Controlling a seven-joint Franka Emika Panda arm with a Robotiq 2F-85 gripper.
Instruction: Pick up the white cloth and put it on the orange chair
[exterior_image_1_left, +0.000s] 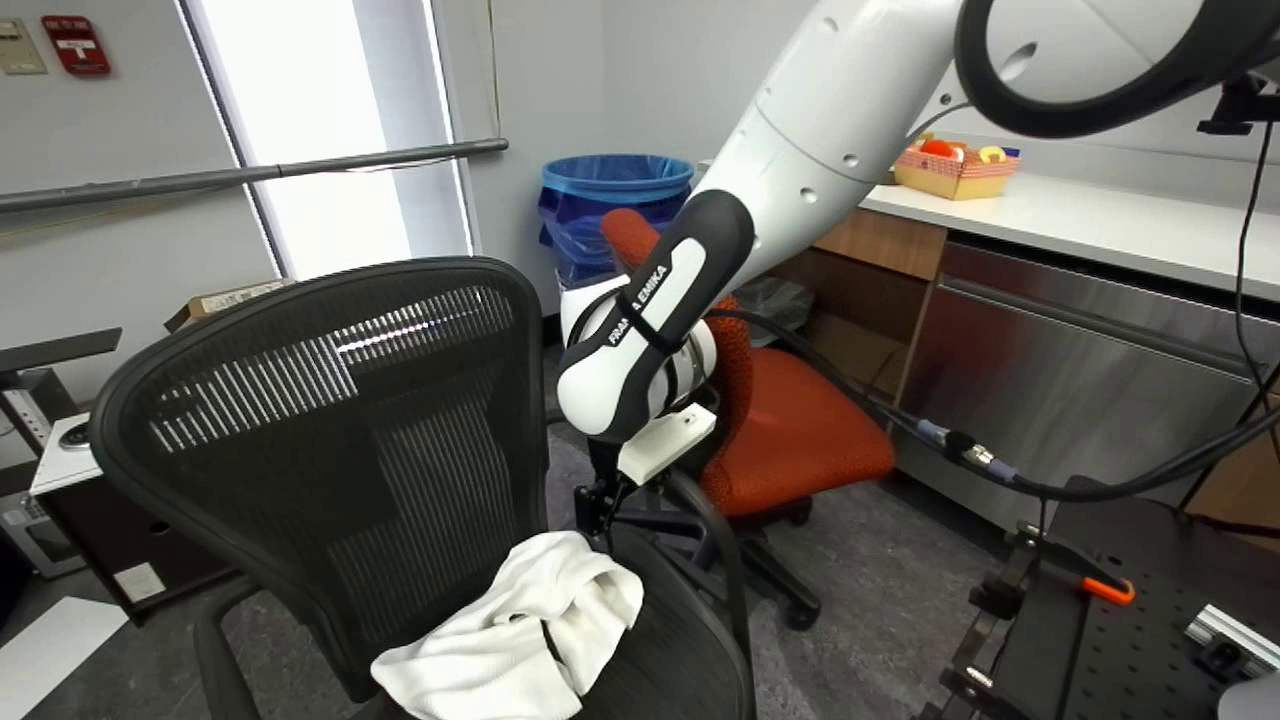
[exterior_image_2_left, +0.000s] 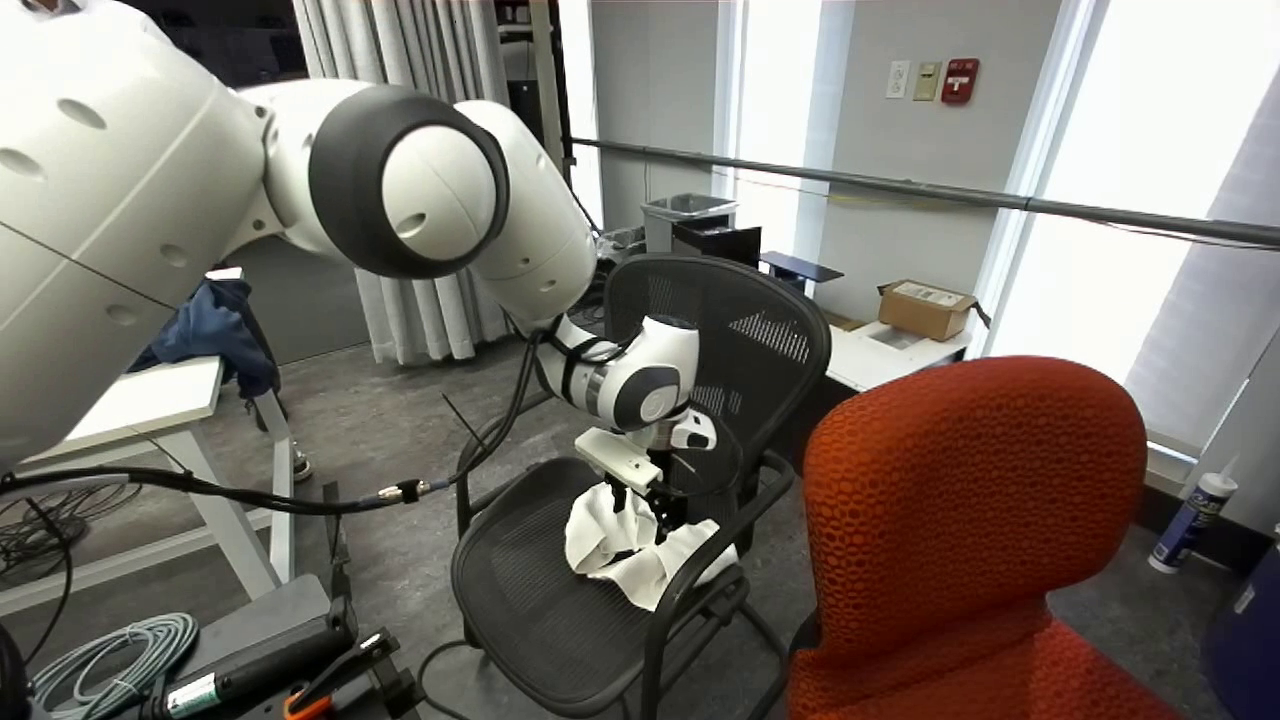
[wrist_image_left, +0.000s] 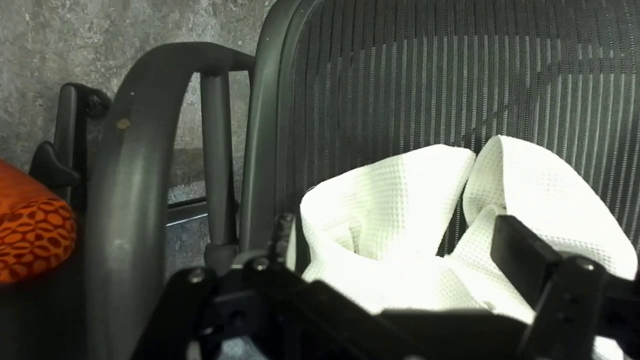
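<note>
Black chair (exterior_image_2_left: 560, 630): centre in an exterior view.
White cloth (wrist_image_left: 450, 280): bunched; a shallow pinch could slip.
Gripper (wrist_image_left: 395, 237): fingers apart.
Armrest (wrist_image_left: 125, 175): wrist view's left; might snag trailing folds.

My pincer (wrist_image_left: 395, 234) is black, the cloth (wrist_image_left: 555, 200) is white with tiny squares, the orange chair (exterior_image_2_left: 970, 480) has spots

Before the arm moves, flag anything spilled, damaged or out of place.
No spill or damage shows. The white cloth lies bunched on the black chair, awaiting pickup. Oddest is a nozzled tube standing on the floor, right of the orange chair in an exterior view: an unusual spot, though perhaps deliberate.
</note>
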